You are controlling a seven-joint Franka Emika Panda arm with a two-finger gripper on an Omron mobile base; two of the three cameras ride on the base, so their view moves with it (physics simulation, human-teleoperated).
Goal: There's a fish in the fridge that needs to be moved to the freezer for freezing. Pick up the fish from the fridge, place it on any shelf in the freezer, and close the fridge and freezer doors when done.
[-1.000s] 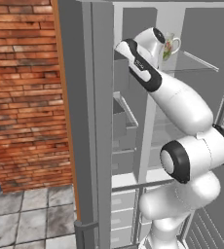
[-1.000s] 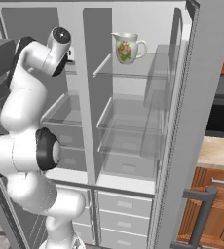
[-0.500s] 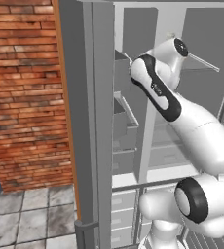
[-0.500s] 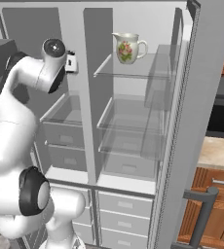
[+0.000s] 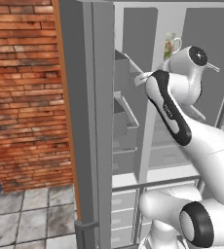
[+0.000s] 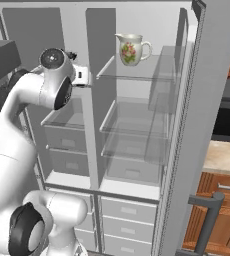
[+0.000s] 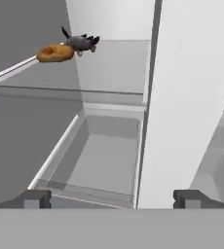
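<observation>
A small grey fish (image 7: 81, 43) lies beside a bagel (image 7: 55, 53) toward the back left of a freezer (image 6: 67, 135) shelf. The end effector (image 7: 111, 198), fingers spread wide, holds nothing. The fish looks light, slippery; grip mid-body.

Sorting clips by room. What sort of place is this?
Likely a home kitchen: an open side-by-side fridge with glass shelves, a floral jug on the top one, and wooden cabinets under a counter beside it.
</observation>
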